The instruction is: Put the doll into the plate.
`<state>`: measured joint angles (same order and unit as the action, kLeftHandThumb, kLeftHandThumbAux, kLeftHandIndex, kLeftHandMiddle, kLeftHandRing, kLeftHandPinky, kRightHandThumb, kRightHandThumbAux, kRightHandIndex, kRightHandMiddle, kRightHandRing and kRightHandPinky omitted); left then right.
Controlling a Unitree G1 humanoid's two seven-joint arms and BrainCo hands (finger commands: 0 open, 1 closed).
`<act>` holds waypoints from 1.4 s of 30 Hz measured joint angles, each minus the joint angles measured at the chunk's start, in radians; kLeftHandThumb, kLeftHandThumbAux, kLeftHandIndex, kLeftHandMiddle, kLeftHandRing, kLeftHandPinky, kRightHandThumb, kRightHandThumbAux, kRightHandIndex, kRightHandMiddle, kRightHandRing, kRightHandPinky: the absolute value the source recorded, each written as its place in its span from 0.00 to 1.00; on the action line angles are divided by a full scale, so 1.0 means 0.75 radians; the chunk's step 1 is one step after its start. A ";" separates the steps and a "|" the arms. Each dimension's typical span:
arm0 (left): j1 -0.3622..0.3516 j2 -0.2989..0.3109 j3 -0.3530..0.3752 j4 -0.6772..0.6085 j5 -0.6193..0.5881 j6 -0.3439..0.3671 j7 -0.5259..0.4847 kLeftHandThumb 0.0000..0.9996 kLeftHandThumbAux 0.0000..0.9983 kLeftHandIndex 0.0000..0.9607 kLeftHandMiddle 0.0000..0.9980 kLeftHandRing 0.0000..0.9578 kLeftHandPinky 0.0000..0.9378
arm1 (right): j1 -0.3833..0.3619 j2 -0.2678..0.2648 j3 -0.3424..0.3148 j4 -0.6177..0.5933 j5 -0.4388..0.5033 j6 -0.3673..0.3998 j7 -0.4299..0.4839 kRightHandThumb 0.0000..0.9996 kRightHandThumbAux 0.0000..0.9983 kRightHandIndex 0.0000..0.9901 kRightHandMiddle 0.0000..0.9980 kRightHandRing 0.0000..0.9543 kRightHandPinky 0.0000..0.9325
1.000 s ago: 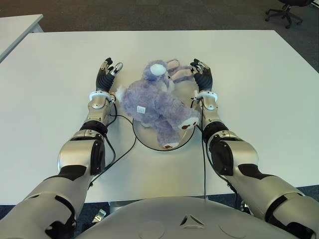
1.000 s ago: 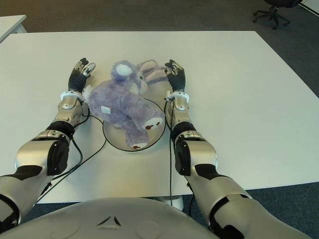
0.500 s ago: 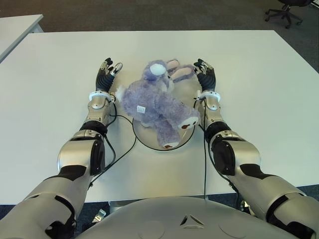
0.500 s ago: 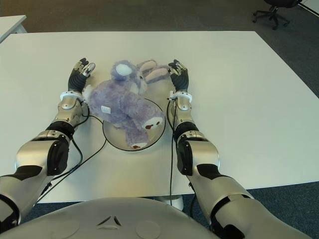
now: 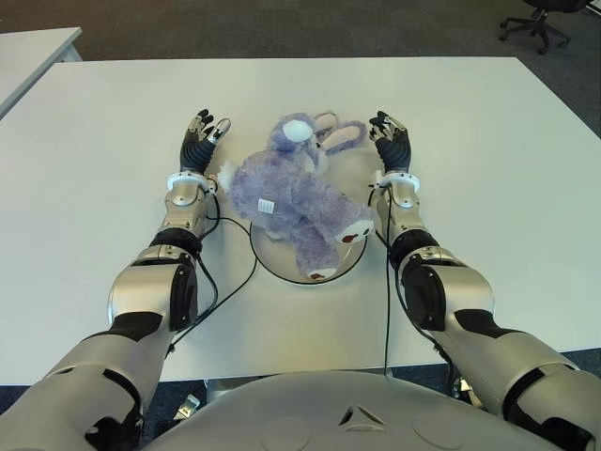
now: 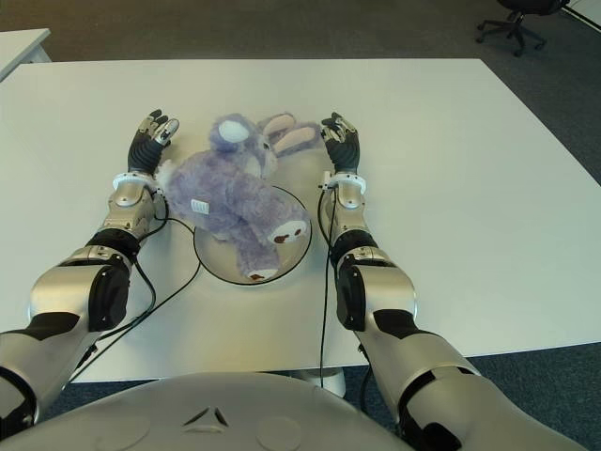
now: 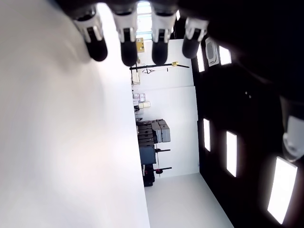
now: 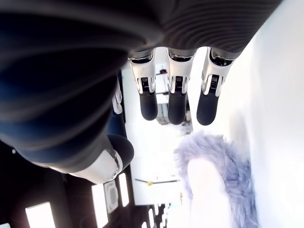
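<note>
Since the doll [image 5: 299, 193] already lies across the plate [image 5: 268, 256] on the bench [image 5: 488, 141], head and ears hanging past the far rim, the placing step can be judged done and the release nearly so. The left robot hand [image 5: 199, 141] and right robot hand [image 5: 391, 144] are seen either side, fingers spread and holding nothing. Only withdrawal seems called for next, without brushing the ears

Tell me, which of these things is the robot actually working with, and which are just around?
In the job:
doll, lying across the plate
plate
left hand, open beside the doll
right hand, open beside the doll

Just around:
white table
office chair
second table
</note>
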<state>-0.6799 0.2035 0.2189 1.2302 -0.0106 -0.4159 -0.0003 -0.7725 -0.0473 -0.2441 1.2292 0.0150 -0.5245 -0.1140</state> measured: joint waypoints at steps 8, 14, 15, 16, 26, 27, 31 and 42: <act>0.000 0.001 -0.002 0.000 0.002 0.000 0.004 0.00 0.46 0.02 0.10 0.10 0.08 | 0.002 -0.008 0.000 0.000 0.000 0.000 0.000 0.67 0.74 0.40 0.14 0.15 0.22; 0.001 0.002 -0.002 0.000 0.002 0.000 0.004 0.00 0.46 0.01 0.10 0.10 0.08 | 0.003 -0.013 -0.002 0.000 0.000 0.000 0.000 0.67 0.74 0.40 0.14 0.15 0.23; 0.001 0.002 -0.002 0.000 0.002 0.000 0.004 0.00 0.46 0.01 0.10 0.10 0.09 | 0.003 -0.014 -0.002 0.000 0.000 0.000 0.001 0.67 0.74 0.40 0.14 0.15 0.23; 0.001 0.002 -0.002 0.000 0.001 0.000 0.004 0.00 0.46 0.01 0.10 0.10 0.09 | 0.003 -0.014 -0.003 0.000 0.000 0.000 0.001 0.67 0.74 0.40 0.14 0.15 0.23; 0.001 0.003 -0.001 0.000 0.001 0.000 0.004 0.00 0.48 0.02 0.10 0.10 0.09 | 0.004 -0.016 -0.004 0.000 0.000 0.000 0.001 0.67 0.74 0.40 0.14 0.15 0.23; 0.001 0.003 -0.001 0.000 0.001 0.000 0.004 0.00 0.48 0.02 0.10 0.10 0.09 | 0.004 -0.016 -0.004 0.000 0.000 0.000 0.001 0.67 0.74 0.40 0.14 0.15 0.23; 0.001 0.003 -0.001 0.000 0.001 0.000 0.004 0.00 0.48 0.02 0.11 0.10 0.09 | 0.004 -0.016 -0.004 0.000 0.000 0.000 0.003 0.67 0.74 0.40 0.14 0.15 0.23; 0.001 0.004 -0.002 0.000 0.002 0.000 0.006 0.00 0.47 0.02 0.11 0.11 0.10 | 0.004 -0.016 -0.005 0.000 0.000 0.000 0.006 0.67 0.74 0.40 0.14 0.15 0.22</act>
<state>-0.6793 0.2062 0.2177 1.2302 -0.0094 -0.4157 0.0040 -0.7696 -0.0597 -0.2475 1.2292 0.0153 -0.5245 -0.1097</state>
